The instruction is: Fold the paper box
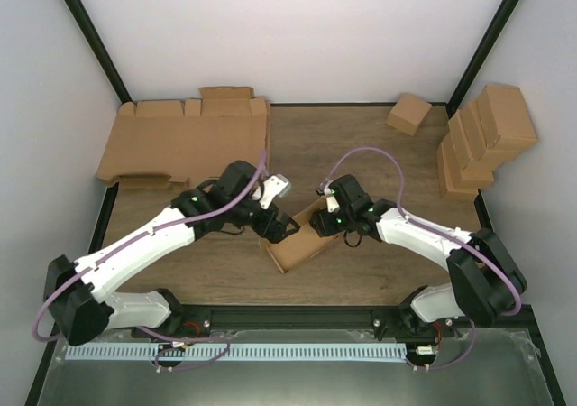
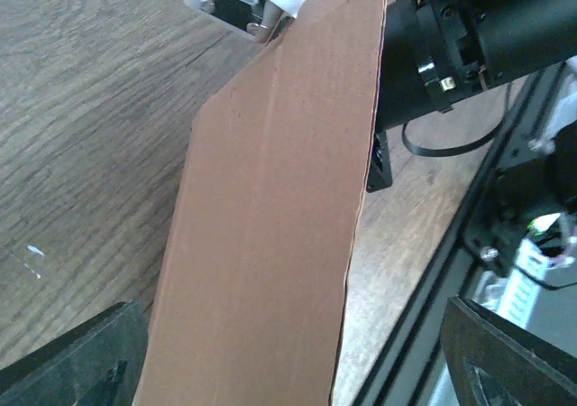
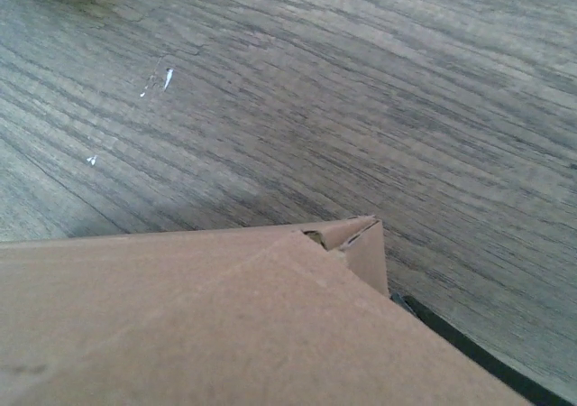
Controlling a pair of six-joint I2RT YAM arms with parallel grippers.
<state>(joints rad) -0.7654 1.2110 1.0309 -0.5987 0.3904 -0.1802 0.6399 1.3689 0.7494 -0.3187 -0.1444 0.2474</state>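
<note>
The paper box (image 1: 299, 242) is a brown cardboard piece, partly folded, lying tilted on the wooden table between my two grippers. My left gripper (image 1: 277, 227) is at its left end. In the left wrist view a long flat panel of the box (image 2: 270, 226) runs up between my widely spread dark fingers (image 2: 81, 361), so the left gripper (image 2: 288, 374) is open over it. My right gripper (image 1: 325, 223) is at the box's right end. In the right wrist view a folded corner of the box (image 3: 270, 325) covers my fingers, so the jaws are hidden.
Large flat cardboard sheets (image 1: 185, 140) lie at the back left. A small cube-like carton (image 1: 409, 114) sits at the back, with a stack of cartons (image 1: 487, 140) at the right wall. The table's black front rail (image 1: 297, 314) is in front of the box.
</note>
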